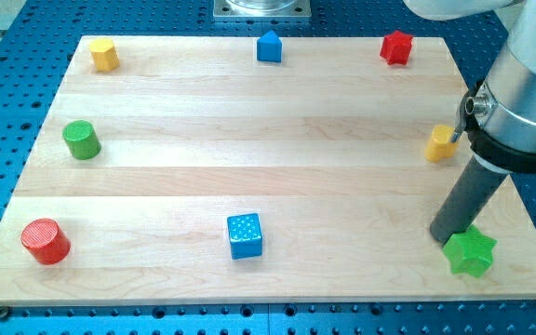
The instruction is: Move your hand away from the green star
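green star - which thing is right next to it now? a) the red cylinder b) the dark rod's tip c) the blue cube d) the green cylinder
b - my tip stands right against the green star on its upper-left side near the view's bottom right corner, while the red cylinder, blue cube and green cylinder sit far off toward the view's left.

Bright, even overhead light, soft short shadows — sharp focus, faint sheen on wood
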